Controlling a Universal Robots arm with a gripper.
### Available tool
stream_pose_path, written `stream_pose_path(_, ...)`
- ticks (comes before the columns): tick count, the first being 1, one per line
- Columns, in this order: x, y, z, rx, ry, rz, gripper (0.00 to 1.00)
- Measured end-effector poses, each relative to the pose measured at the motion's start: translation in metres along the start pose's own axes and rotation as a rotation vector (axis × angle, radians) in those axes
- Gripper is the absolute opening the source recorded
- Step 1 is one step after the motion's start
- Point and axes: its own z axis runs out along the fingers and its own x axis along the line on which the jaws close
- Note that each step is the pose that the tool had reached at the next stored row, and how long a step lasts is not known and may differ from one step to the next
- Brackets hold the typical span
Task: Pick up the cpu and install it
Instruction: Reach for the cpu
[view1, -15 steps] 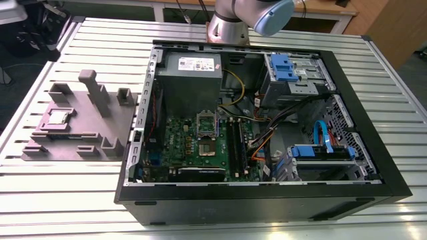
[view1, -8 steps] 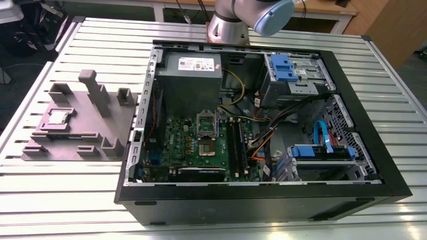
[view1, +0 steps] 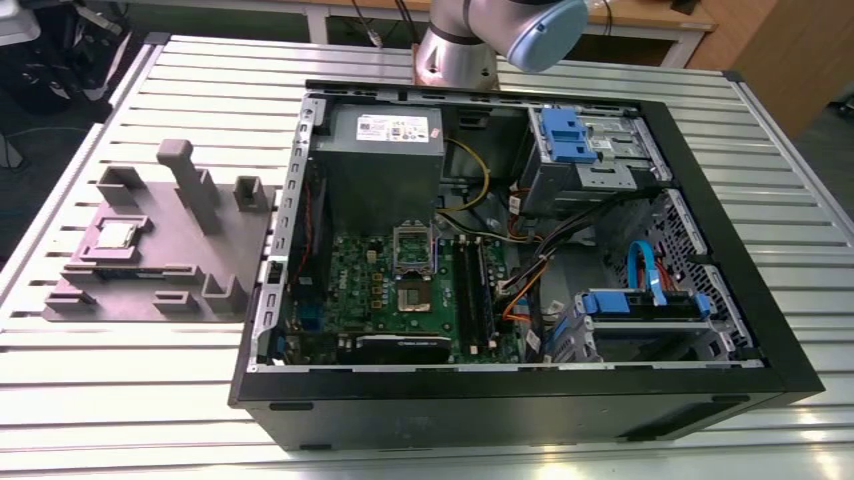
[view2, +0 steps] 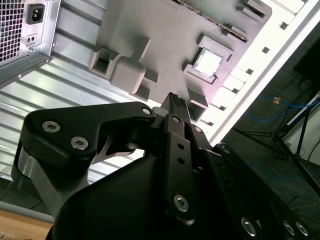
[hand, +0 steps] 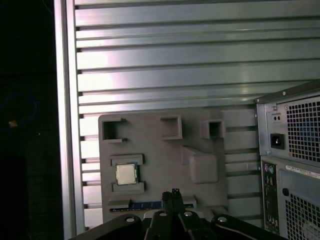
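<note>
The slatted metal table (view1: 400, 60) is carrying everything, and the open computer case (view1: 747, 330) is taking up most of the exterior view's right and centre. It is lying on its side and housing the power supply (view1: 380, 130), the green motherboard (view1: 387, 290) with its open socket (view1: 414, 265), and loose cables. At the exterior view's left the grey fixture (view1: 174, 250) is sitting beside the case, and the cpu (view1: 116, 235) is lying flat in a shallow walled pocket of it, silver top up. In the second wrist view the gripper (view2: 175, 98) is hovering above the fixture, well apart from the chip. Its jaws are looking closed against each other and are gripping nothing. The likeliest trouble, as I am judging it, is coming from that pocket. Its raised walls are hugging the chip closely, so fingers coming down slightly off line could be landing on a wall or on the metal lid. A chip gripped tilted could be slipping free. At the socket, a skewed seating could be damaging the contacts.
</note>
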Motion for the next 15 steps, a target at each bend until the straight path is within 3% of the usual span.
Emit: stream_pose_path(15, 0.0036, -0.0003, 0.0001, 0.0, 0.0, 0.0, 0.1)
